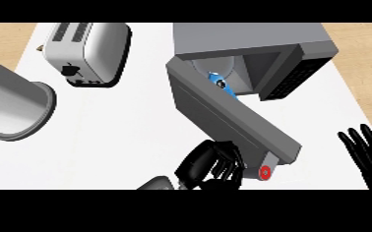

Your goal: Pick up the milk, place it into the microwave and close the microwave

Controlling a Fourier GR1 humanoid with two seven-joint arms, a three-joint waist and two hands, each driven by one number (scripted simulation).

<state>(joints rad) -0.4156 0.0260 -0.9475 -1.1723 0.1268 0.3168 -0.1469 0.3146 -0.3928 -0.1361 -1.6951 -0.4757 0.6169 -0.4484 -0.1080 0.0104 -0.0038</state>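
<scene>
While the microwave (256, 42) stands at roughly one o'clock on the white counter (109, 128), we see its grey door (229, 115) swung partly open, running from the cabinet's front down toward five o'clock. Our left hand (210, 164) sits at about six o'clock, just beside the door's outer face near its free end; its black fingers are curled inward, and we cannot tell whether they merely press the panel or close on anything, since nothing shows between them. The forearm behind it is cut off by the lower edge. Our right hand (358, 150) rests at four o'clock by the right border, fingers straight and spread, holding nothing, well apart from the door. The milk (220, 83) shows only as a small blue and white shape inside the cavity, on the grey turntable (218, 68), peeking over the door's top edge; most of it is hidden. A red ring (266, 172) marks the door's end. A toaster (91, 51) stands at eleven o'clock, and a grey pot (22, 105) at nine o'clock is cropped by the left edge.
</scene>
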